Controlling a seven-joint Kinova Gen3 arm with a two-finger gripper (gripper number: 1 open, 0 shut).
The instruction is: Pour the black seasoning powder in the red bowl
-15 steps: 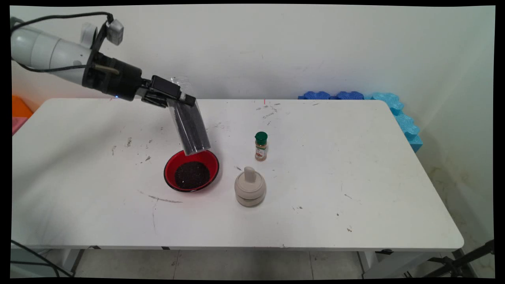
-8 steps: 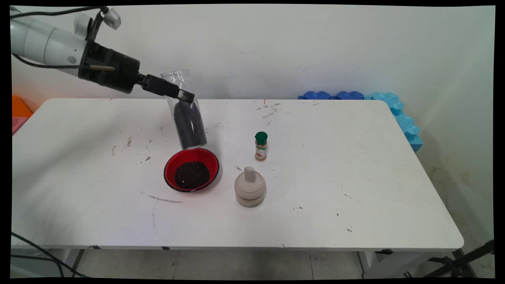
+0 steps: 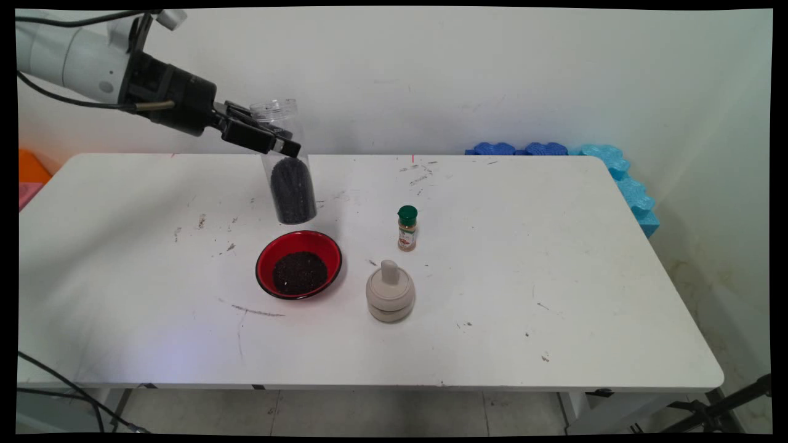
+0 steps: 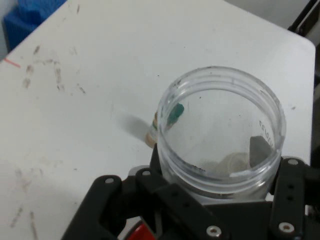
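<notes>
**Jar of dark grains held upright above the red bowl**

The gripper is closed around a clear plastic jar, clamping it just below its open mouth, so the dark grains settle in the lower half and the rim stays free. The jar hangs nearly upright in the air, above the far edge of the red bowl, which holds a heap of the same dark grains. To the right of the bowl stands a beige lidded pot, and just beyond it a green-capped spice bottle, both apart from the jar on the white table. In the hand view, the jar's round mouth faces the camera.
</notes>
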